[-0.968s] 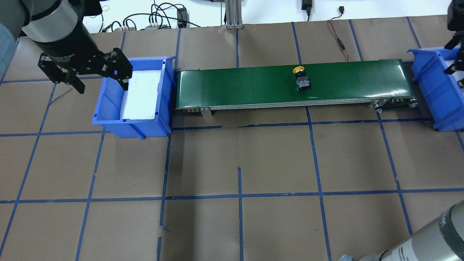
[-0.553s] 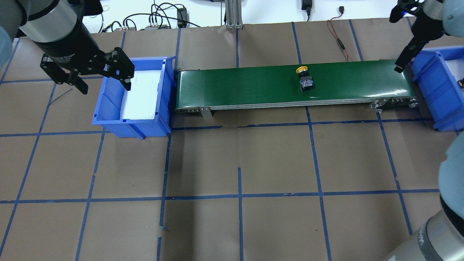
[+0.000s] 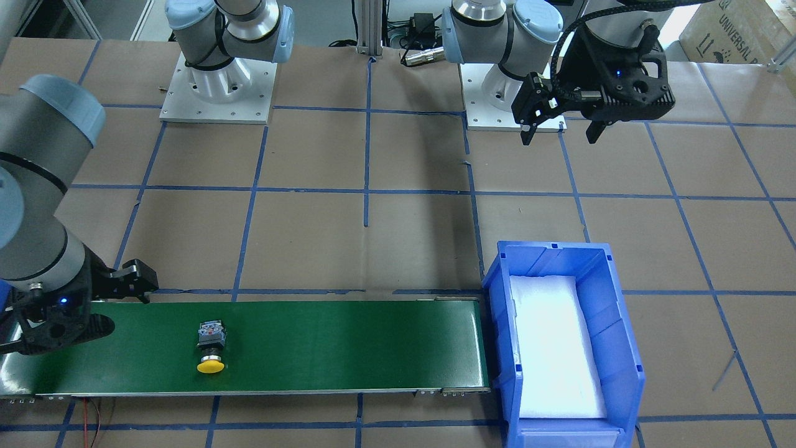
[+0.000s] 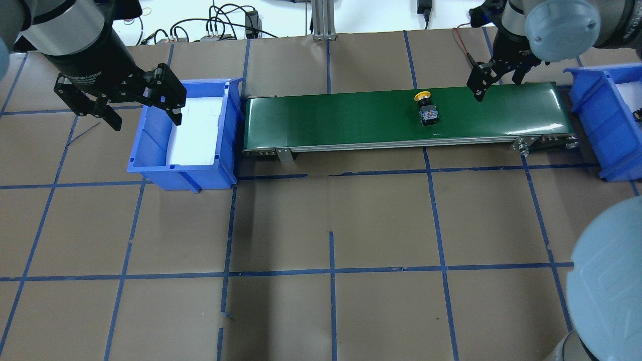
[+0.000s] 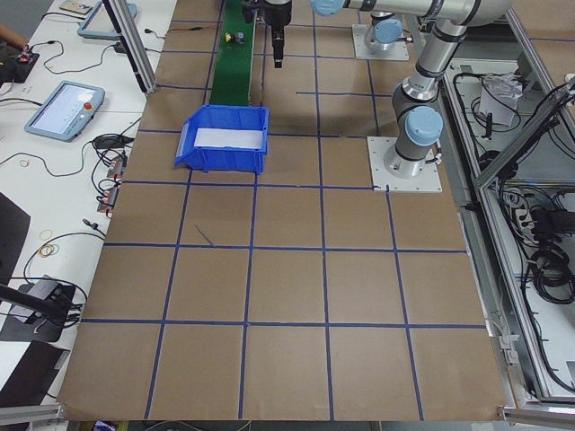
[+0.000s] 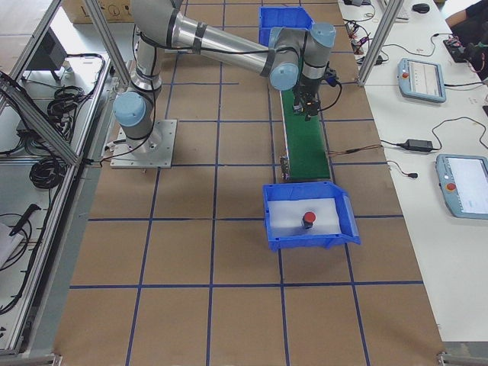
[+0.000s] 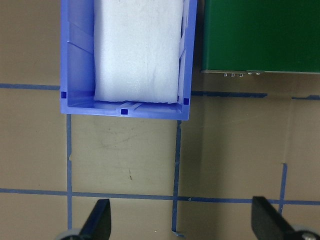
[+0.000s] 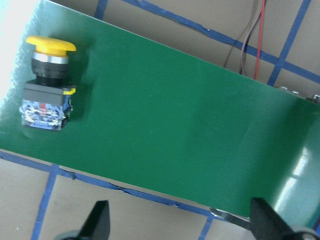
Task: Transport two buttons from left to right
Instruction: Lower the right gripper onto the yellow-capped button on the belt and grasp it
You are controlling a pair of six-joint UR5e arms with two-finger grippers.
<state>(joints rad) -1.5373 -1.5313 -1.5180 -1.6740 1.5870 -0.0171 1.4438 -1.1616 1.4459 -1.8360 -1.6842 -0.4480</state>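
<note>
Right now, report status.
Left tool and right tool open, empty. Yellow-capped push-button lying on green conveyor belt; red-capped push-button in right-hand blue plastic bin. Nothing between right tool and yellow-capped push-button.

The worktop is covered with matt brown paper crossed by blue tape lines, and on it the conveyor belt is a smooth green sheet with a soft sheen, its end rollers bare metal. The yellow button has a smooth plastic cap above a shiny metal collar and a matt black-grey plastic body. The left bin and right bin are glossy blue moulded plastic, the left one lined with white foam of fine, slightly rough grain, and the left end effector and right end effector look matt black.
</note>
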